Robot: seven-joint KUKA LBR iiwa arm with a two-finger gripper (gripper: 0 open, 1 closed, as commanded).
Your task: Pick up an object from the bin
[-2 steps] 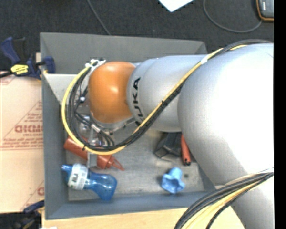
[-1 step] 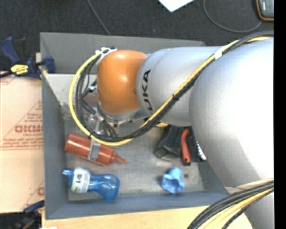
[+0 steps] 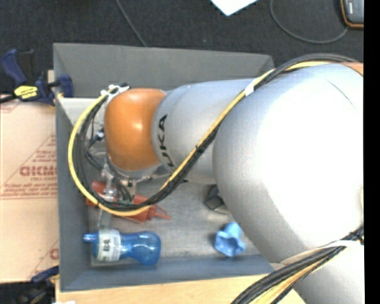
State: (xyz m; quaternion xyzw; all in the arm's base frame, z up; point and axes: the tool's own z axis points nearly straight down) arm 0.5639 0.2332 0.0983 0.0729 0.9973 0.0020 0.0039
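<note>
Hanging low at 8 o'clock in the grey metal bin [image 3: 177,68], gripper [image 3: 117,189] sits over a flat orange-red plastic piece [image 3: 155,213]; whether spread or closed, cannot tell. Translucent blue plastic bottle [image 3: 123,247] lies at its 6 o'clock, crumpled blue scrap [image 3: 230,239] toward 4.

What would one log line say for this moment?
claw low in bin, left side | above orange thing | blue bottle nearby

Black letters "UKA" running vertically on the grey arm [image 3: 177,132], just right of its orange cover [image 3: 132,128], left of frame centre, white label on the blue bottle [image 3: 121,246] at lower left, print too small to read
</note>
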